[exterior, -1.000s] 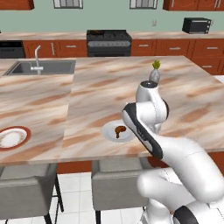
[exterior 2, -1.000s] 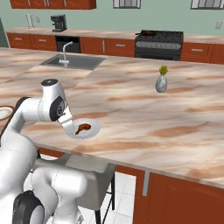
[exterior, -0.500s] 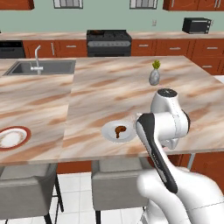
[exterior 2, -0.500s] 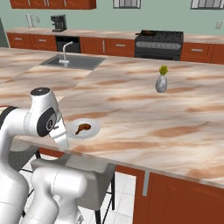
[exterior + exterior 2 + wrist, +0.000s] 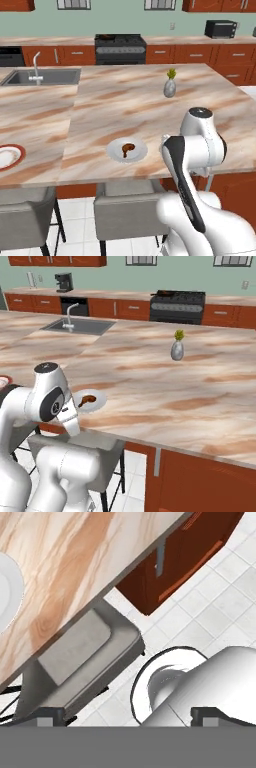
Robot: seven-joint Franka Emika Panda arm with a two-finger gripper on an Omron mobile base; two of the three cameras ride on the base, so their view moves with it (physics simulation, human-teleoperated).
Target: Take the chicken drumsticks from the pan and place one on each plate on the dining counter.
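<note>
**One drumstick plated, hand empty and folded low**

A single chicken drumstick (image 5: 128, 148) is seen lying inside the pale plate (image 5: 116, 154), which sits near the front edge of the dining worktop (image 5: 150, 100). The red-rimmed plate (image 5: 11, 149), well apart at the left edge of the left base view, appears to carry nothing, though part of it is cut off by the frame. The pan (image 5: 172, 292) is judged to be the dark shape on the stove (image 5: 177, 305) at the back wall; it is too small for any contents to be made out.

The hand (image 5: 127, 714) is spread wide and grips nothing; its tips are pointed down at the tiled floor (image 5: 220, 587), a grey stool (image 5: 85, 657) and the worktop edge.

From here, trouble is most likely on the way back to the stove: with the arm tucked close to the worktop edge and the stools, an elbow could be caught against them. A second drumstick might also be set on the filled plate if the plates are confused. The vase (image 5: 169, 88) stands in the middle of the worktop and could be knocked by a wide swing.
</note>
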